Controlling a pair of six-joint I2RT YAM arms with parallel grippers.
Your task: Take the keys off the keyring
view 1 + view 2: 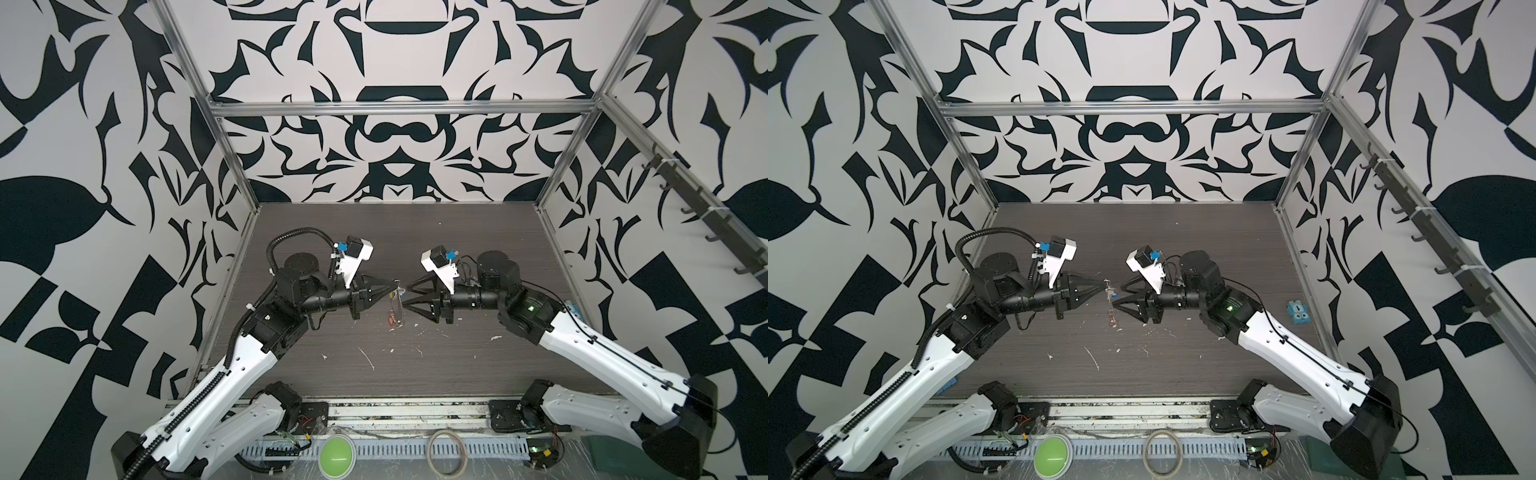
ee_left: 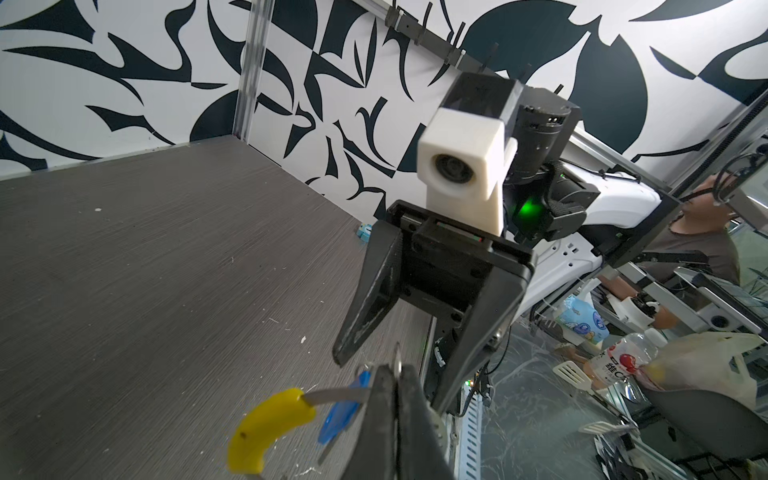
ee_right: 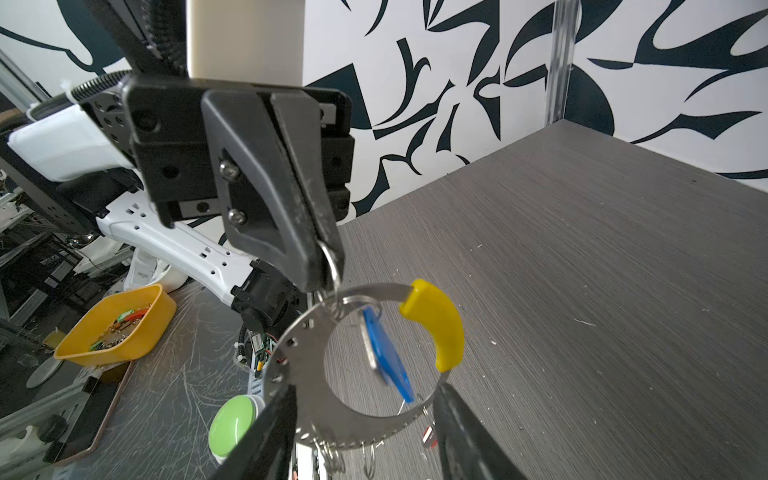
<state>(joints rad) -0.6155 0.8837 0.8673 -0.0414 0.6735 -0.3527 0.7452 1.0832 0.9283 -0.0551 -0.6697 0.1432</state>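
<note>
no keys (image 3: 386, 357) off the keyring (image 3: 291, 353) yet, left gripper (image 3: 328, 266) clamped on a small ring (image 3: 331, 255), right gripper (image 1: 407, 296) jaws apart

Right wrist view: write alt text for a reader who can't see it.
The left gripper, shut on a small silver ring, holds up the keyring, a flat metal loop with a yellow sleeve, over the grey table. A blue tag hangs from it; the open right gripper flanks the loop.
</note>
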